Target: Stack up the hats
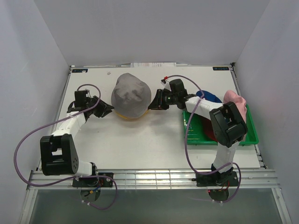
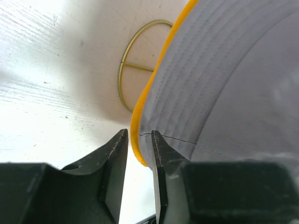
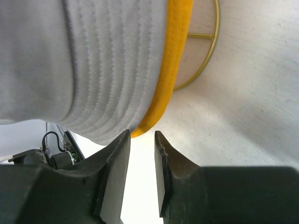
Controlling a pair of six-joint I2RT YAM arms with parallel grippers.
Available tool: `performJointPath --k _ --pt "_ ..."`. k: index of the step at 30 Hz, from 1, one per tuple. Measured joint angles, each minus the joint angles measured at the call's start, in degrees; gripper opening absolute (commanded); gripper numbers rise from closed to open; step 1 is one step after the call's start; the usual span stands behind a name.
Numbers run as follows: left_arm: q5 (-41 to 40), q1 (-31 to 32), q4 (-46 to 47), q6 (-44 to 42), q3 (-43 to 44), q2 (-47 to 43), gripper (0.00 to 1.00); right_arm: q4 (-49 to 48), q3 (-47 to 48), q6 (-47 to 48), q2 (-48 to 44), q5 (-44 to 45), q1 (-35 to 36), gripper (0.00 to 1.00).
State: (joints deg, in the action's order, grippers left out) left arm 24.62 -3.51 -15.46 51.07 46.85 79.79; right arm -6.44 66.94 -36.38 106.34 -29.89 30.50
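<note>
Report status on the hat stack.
Left claw open, right claw open, both at brim. Grey hat over yellow hat on stand. Pink hat, others in tray. Nothing blocking.

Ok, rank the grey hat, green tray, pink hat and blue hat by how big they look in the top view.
1. green tray, partly under the right arm.
2. grey hat.
3. pink hat, then blue hat: pink shows more, but the arm hides much of both, so their order is unsure.
</note>
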Motion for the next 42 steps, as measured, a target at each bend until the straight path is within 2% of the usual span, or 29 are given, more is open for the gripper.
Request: performJointPath --k 6,10,12,14,19,23,28,35,42 --pt "0.4 -0.2 -2.5 -2.9 3.0 -0.8 0.50 4.9 2.9 1.9 -1.7 1.9 0.0 0.39" --pt "0.7 -0.2 -4.4 -5.4 4.2 -2.7 0.52 9.9 4.5 3.6 -4.0 4.2 0.0 0.42" --pt "0.9 -0.2 -5.6 -6.6 4.7 -3.8 0.52 13.8 5.4 5.1 -5.5 6.1 -0.1 0.46" --pt "1.2 -0.2 -6.8 -7.7 5.4 -5.0 0.54 18.3 6.3 6.9 -7.9 9.0 -0.3 0.54" --pt "2.5 -0.2 -8.6 -10.0 7.7 -8.5 0.59 31.8 9.0 12.7 -18.8 21.9 -2.1 0.65" --pt "4.3 -0.2 -9.0 -11.1 9.2 -11.6 0.64 40.0 12.1 17.0 -27.6 33.9 -3.7 0.67" --pt "7.2 -0.2 -9.0 -11.9 10.3 -13.0 0.65 48.9 12.8 21.1 -35.1 46.5 -4.3 0.74" --pt "10.2 -0.2 -9.1 -12.4 10.3 -13.2 0.65 55.2 10.9 26.1 -36.9 53.6 -5.3 0.82" --pt "11.9 -0.2 -9.5 -12.9 10.3 -13.3 0.65 57.1 8.0 29.1 -35.5 55.4 -6.5 0.82"
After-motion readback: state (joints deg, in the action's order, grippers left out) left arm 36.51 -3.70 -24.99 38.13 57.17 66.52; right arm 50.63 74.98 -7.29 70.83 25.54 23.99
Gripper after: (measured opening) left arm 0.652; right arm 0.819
